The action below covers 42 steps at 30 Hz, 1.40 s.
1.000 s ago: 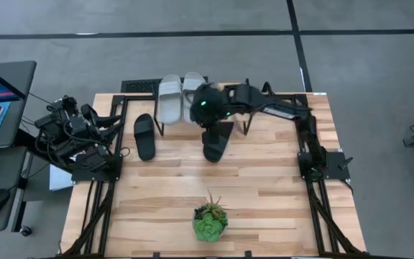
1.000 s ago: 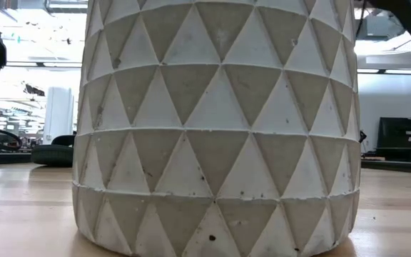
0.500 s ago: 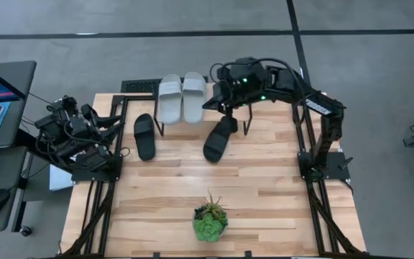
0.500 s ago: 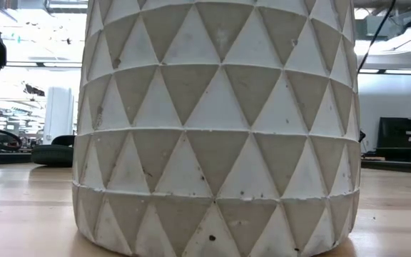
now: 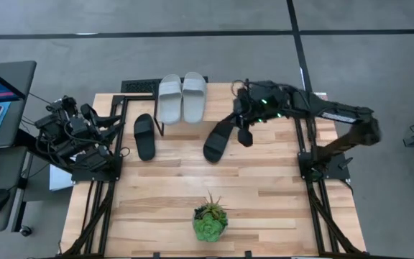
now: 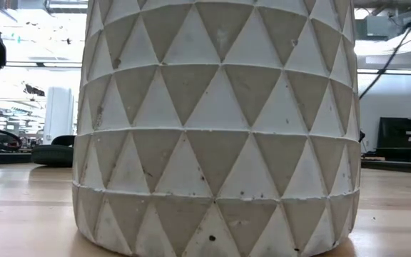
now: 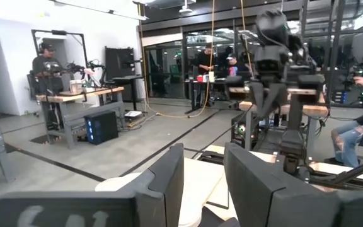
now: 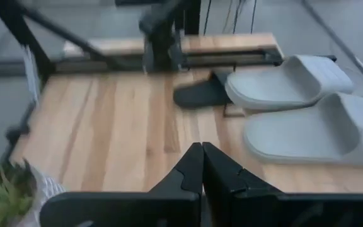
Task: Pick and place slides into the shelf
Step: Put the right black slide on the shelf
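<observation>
Right claw (image 5: pixel 244 134): fingers pressed together with nothing between them (right wrist view); it hangs over the worktop (image 5: pixel 264 187) just beside the toe end of the angled black slide (image 5: pixel 218 139).
Left claw (image 7: pixel 201 183): parked at the left edge of the worktop, fingers parted by a narrow gap, empty.
Grey slides (image 5: pixel 182 97): both lie side by side on the shelf (image 8: pixel 235 110), straps toward the far edge.
Black slides: both on the worktop, not yet shelved; the angled one lies flat at the shelf front, the second black slide (image 5: pixel 144 136) lies flat, just left of the shelf.
Step in hand (judgement): pick up the angled black slide with the right claw.
How to do it well: spread the fingers first, come down across the strap or one side edge, lift clear of the shelf legs, then set it to the right of the grey pair.
Obstacles: the wire legs near the slide's heel; the grey pair fills the left half of the plank.
Nearby: potted plant (image 5: pixel 210 220) at the near edge, well apart; its patterned pot (image 6: pixel 220 121) blocks the low view.
</observation>
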{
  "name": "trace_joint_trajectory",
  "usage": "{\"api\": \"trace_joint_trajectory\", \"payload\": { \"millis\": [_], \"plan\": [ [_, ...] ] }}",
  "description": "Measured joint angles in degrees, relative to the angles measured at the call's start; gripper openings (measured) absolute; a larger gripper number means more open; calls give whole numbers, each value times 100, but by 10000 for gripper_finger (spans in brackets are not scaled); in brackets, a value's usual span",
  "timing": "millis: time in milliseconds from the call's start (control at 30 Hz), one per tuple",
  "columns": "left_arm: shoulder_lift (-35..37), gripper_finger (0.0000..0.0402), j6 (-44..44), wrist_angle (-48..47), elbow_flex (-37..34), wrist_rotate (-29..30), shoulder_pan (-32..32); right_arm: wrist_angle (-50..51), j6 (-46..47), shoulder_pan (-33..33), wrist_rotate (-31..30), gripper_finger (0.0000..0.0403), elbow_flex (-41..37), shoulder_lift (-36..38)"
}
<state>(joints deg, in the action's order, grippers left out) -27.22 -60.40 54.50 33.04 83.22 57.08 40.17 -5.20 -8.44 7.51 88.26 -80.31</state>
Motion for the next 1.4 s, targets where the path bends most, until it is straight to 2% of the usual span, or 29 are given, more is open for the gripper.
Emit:
{"api": "trace_joint_trajectory", "payload": {
  "millis": [200,300,400,500,733,967,1067,1200,1400],
  "plan": [
    [0,103,1,4,0,0,-329,-3350,1320,294,-272,0,-2602,1212],
    [0,103,2,4,0,0,-477,-4682,1923,583,-755,0,-3551,1446],
    [0,103,2,4,0,0,-575,-5419,2231,960,-1325,0,-4127,1427],
    [0,103,4,4,0,4,-635,-5337,2325,1339,-1678,0,-4310,1186],
    [0,103,7,4,0,4,-671,-5233,2506,1898,-1686,0,-4317,315],
    [0,103,11,4,0,4,-669,-3959,2934,1958,-1849,0,-4201,-188],
    [0,103,13,4,0,2,-669,-3586,2928,1957,-2135,0,-4101,-331],
    [0,103,16,2,0,2,-667,-3249,2756,1955,-2412,0,-3964,-550],
    [0,103,20,-1,0,4,-667,-3017,2729,1920,-2408,0,-3865,-942]
  ]
}}
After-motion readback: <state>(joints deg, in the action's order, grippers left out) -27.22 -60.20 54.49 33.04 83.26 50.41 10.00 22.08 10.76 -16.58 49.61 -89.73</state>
